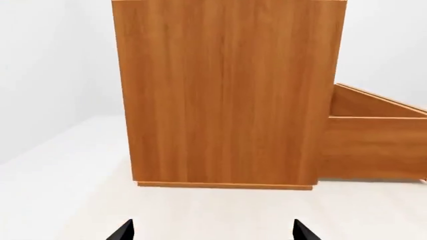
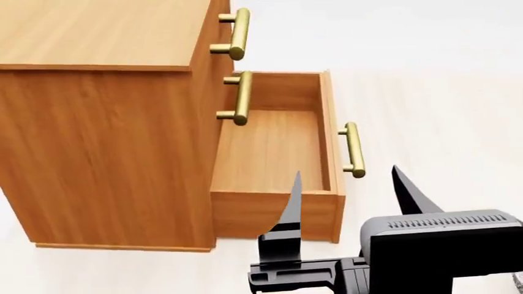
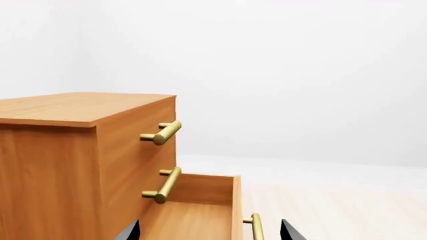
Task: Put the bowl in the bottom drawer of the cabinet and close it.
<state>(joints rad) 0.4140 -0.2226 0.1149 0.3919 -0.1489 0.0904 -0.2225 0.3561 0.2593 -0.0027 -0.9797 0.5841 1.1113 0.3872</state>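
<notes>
bottom drawer (image 2: 274,150) pulled out, right jaws (image 2: 347,184) parted

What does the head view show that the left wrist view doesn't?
Only the head view shows the brass handles, the bottom drawer pulled open and empty inside, and the right end effector, open, near the drawer's corner. Only the left wrist view shows the left end effector, open, facing the cabinet's plain side panel. Both show the cabinet and the open drawer. The bowl is in neither.
</notes>
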